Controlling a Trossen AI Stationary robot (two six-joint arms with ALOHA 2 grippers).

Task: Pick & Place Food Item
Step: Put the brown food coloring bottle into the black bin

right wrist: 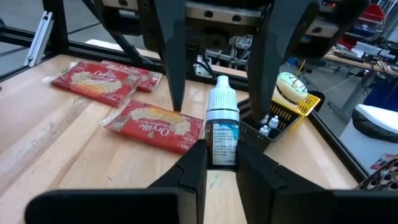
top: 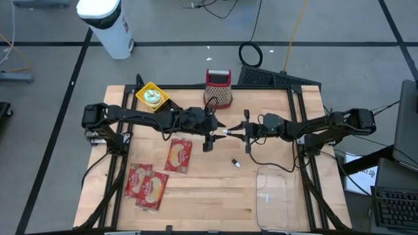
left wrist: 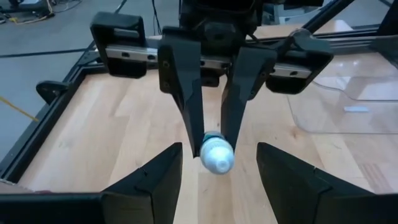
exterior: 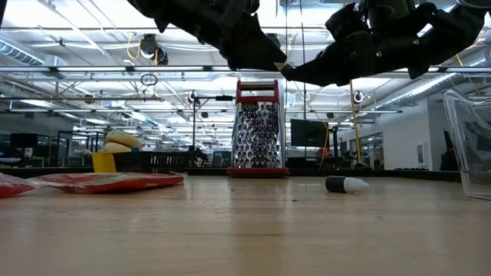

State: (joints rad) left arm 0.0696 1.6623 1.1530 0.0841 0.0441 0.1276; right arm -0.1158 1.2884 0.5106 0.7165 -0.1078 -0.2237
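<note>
Right gripper (right wrist: 221,163): closed on a small white dropper bottle (right wrist: 221,129), held by its lower body with the nozzle end pointing away toward the left arm, well above the table (top: 215,209) and just in front of the red-framed grater (top: 219,88). The grip leaves the nozzle end free, likely so the other arm can take it.

Left gripper (left wrist: 217,171): open, its fingers (left wrist: 149,177) flanking the bottle's free end without touching it, directly opposite the right gripper in front of the grater. The placement reads as a mid-air handover not yet closed.

Second small dropper bottle: dark with a white tip, lying on its side on the table, in front of the grater and toward the right arm's side.

Red food packets (top: 179,156): three, flat on the table, in front of the grater toward the left arm's side; none held.

Yellow basket (top: 151,96): beside the grater on the left arm's side, holding a pale round item.

Clear container (top: 271,196): well in front of the grater, near the table's front edge on the right arm's side; plausibly the drop-off.
</note>
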